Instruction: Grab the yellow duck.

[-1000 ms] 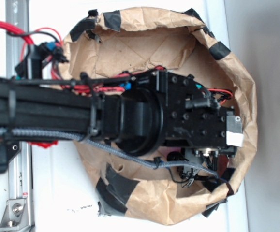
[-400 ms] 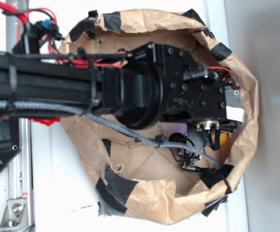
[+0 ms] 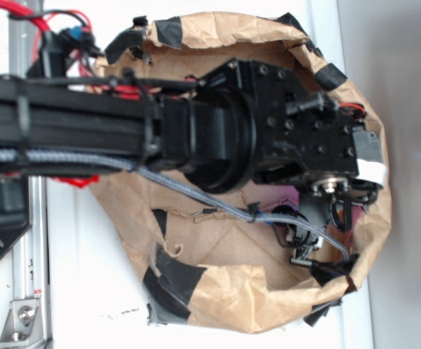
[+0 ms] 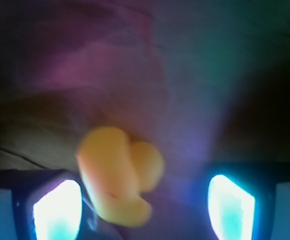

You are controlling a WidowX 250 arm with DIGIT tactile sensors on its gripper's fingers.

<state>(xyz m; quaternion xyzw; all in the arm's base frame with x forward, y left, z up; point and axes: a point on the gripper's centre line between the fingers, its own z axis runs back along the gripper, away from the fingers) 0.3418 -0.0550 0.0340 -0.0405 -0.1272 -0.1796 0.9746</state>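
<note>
Wrist view: claw (image 4: 143, 210) spread wide, gripping nothing, glowing fingertips (image 4: 57, 210) at either lower corner. Yellow duck (image 4: 118, 175) blurred between them, nearer the left tip, contact unclear. Beyond, purple-lit brown paper. Seen from outside, black arm (image 3: 123, 131) reaching into crumpled paper bag (image 3: 217, 283).

In the wrist view the yellow duck (image 4: 117, 175) is a soft blur, its beak impossible to make out. My fingers (image 4: 57, 210) are cut off by the bottom edge. From outside, my arm (image 3: 217, 138) hides the duck inside the paper bag (image 3: 232, 298).
</note>
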